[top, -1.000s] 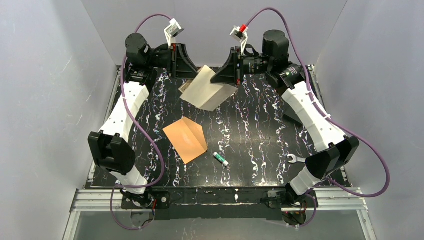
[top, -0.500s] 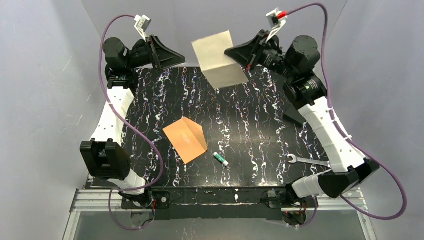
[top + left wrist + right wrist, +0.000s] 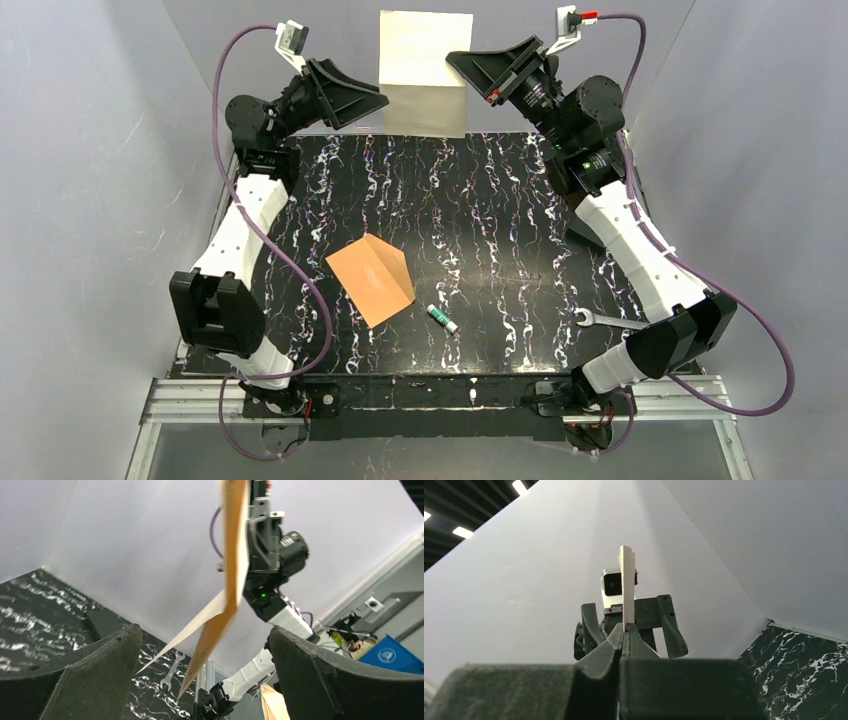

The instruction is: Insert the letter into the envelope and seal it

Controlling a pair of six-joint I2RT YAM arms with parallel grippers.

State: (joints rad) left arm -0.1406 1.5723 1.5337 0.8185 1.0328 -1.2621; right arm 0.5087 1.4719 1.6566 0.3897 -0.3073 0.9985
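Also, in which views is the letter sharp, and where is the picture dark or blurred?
Top external: even light, the letter sharp against the wall. Left wrist: the letter looks orange and nearly edge-on; the left claw is dark and soft below. Right wrist: the right claw is a black blurred mass; only the letter's bright edge shows.

The letter point(image 3: 424, 70) is held up in the air over the far edge of the table point(image 3: 500, 220), pinched at its right edge by the right gripper point(image 3: 458, 60), and it fills the gap between the two grippers; the left gripper point(image 3: 378, 97) sits just at its left edge with jaws spread wide. In front of it the dark tabletop lies open down to the envelope point(image 3: 372, 279), flat left of centre. A small tube point(image 3: 441, 319) lies just beside the envelope's near right corner, and a wrench point(image 3: 608, 322) lies near the right front edge. White walls point(image 3: 90, 150) close in on both sides and behind
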